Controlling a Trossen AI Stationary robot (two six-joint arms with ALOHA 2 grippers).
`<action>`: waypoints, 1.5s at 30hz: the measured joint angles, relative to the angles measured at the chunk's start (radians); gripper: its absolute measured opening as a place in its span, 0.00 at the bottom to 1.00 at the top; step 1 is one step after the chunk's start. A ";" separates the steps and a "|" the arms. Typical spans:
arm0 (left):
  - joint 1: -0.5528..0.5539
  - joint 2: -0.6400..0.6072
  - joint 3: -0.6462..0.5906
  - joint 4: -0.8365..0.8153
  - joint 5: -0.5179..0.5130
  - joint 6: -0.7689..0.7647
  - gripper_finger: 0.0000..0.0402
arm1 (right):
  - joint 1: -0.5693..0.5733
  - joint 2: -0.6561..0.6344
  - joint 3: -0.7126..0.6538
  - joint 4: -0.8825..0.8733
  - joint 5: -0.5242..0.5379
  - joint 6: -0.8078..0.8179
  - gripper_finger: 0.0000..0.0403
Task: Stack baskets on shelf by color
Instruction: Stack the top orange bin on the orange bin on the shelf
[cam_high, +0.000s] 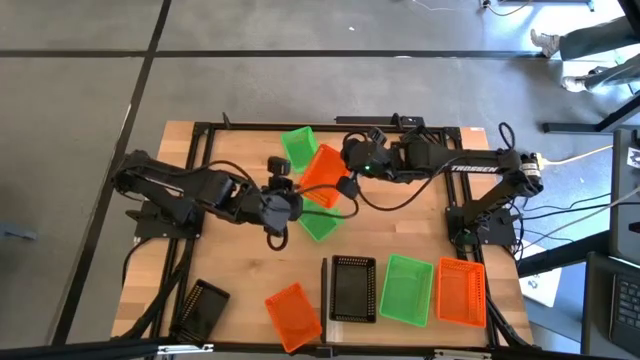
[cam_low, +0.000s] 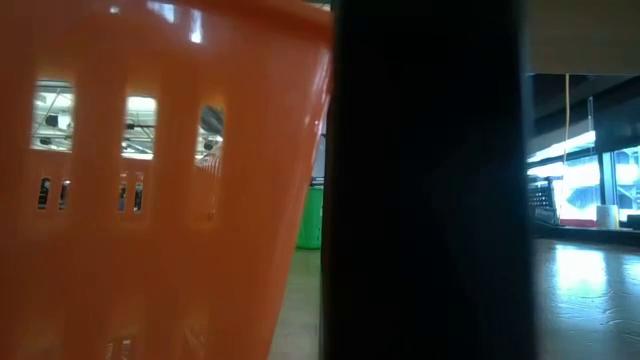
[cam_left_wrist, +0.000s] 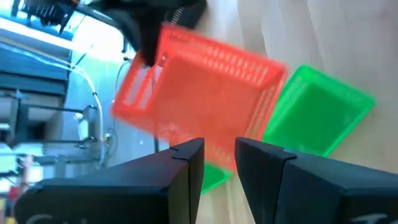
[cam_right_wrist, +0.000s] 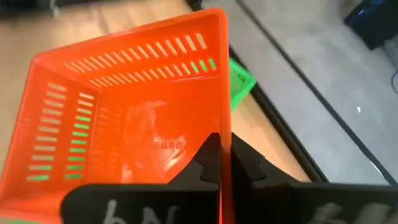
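My right gripper (cam_high: 345, 183) (cam_right_wrist: 222, 152) is shut on an orange basket (cam_high: 322, 172) (cam_right_wrist: 124, 124) over the table's far middle. My left gripper (cam_high: 283, 208) (cam_left_wrist: 219, 146) waits beside it, slightly open and holding nothing, facing the orange basket (cam_left_wrist: 199, 93). One green basket (cam_high: 298, 145) (cam_right_wrist: 239, 78) lies toward the far edge. Another green basket (cam_high: 318, 224) sits just right of my left gripper. Along the near edge stand a black basket (cam_high: 203, 306), an orange basket (cam_high: 293, 313), a second black basket (cam_high: 352, 288), a green basket (cam_high: 407, 290) and an orange basket (cam_high: 461, 292). I cannot tell the shelf from the tabletop. My right gripper pinches the orange basket's side wall at its rim (cam_right_wrist: 225, 134), one finger inside the basket and one outside. The fingers come at it slanting down from the table's right. The basket is tilted with its open side toward the gripper; it is lifted clear.
The low view is mostly blocked by the near orange basket (cam_low: 150, 180) and a black upright shape (cam_low: 430, 180). A dark bar (cam_high: 324, 285) lies beside the second black basket. Cables (cam_high: 390, 200) cross the table's middle. The black table frame (cam_high: 200, 150) borders the planks.
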 joint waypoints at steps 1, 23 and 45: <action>-0.002 0.000 0.017 -0.015 0.000 -0.025 0.21 | 0.005 0.000 0.032 -0.051 -0.007 0.000 0.00; -0.031 0.000 0.107 -0.096 -0.001 -0.284 0.21 | 0.224 -0.050 0.520 -0.718 -0.041 0.179 0.00; -0.029 0.000 0.107 -0.089 -0.002 -0.468 0.21 | 0.476 -0.522 0.179 -0.796 -0.227 0.526 0.00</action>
